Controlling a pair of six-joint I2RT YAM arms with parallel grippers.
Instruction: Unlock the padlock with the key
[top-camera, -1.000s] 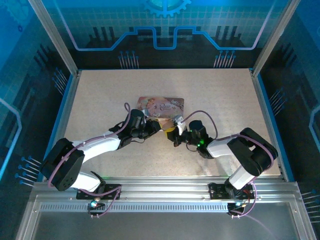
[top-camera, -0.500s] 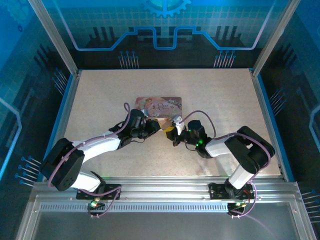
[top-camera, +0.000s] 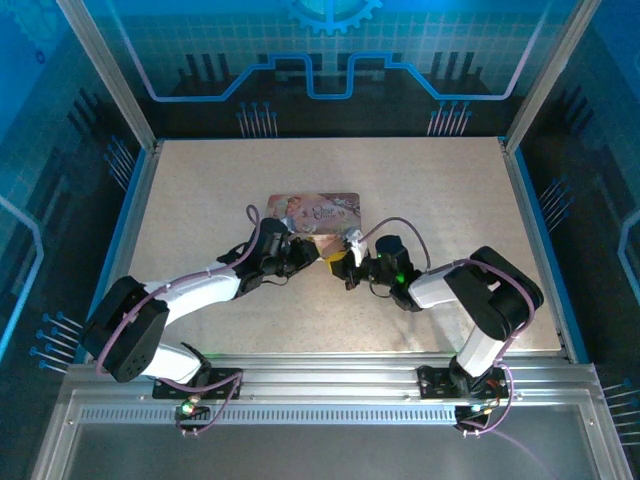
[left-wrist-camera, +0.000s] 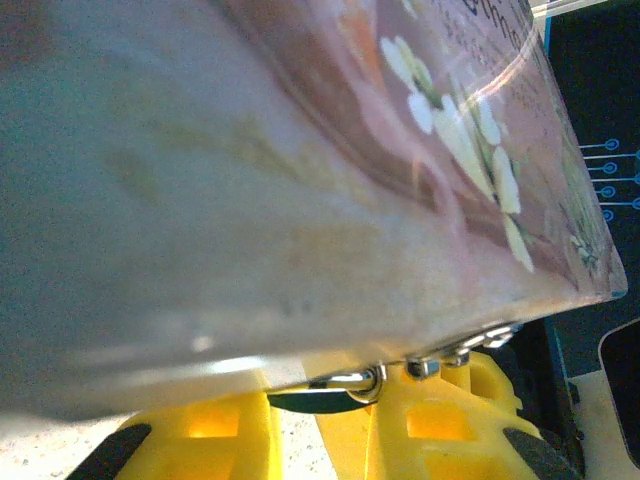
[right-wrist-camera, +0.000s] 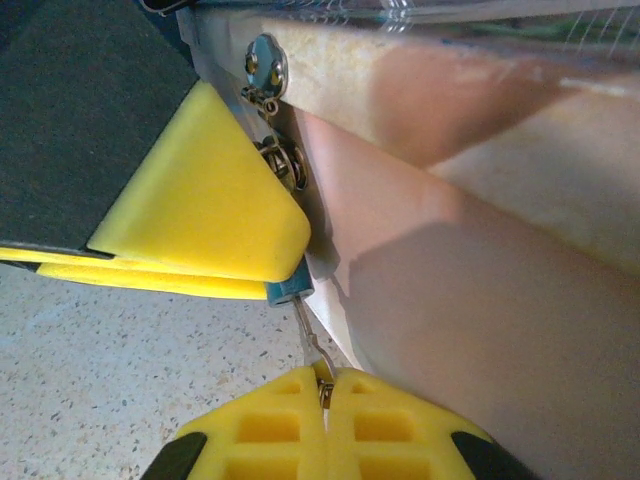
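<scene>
Bluish padlock (right-wrist-camera: 288, 290), key (right-wrist-camera: 306, 336) in right tool (right-wrist-camera: 322, 378)

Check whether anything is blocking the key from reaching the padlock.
Nothing visible does. The right gripper is shut on the key, whose thin shaft runs straight up to the padlock, its bluish body poking out between the left gripper's yellow fingers. The pink tin lies beside that line, not across it.

We see the pink tin (left-wrist-camera: 300, 200) pressed close. Just under the tin's lower edge, our left gripper (left-wrist-camera: 297, 432) pinches the dark padlock (left-wrist-camera: 305, 402), beside the tin's silvery clasp (left-wrist-camera: 440, 365).
</scene>
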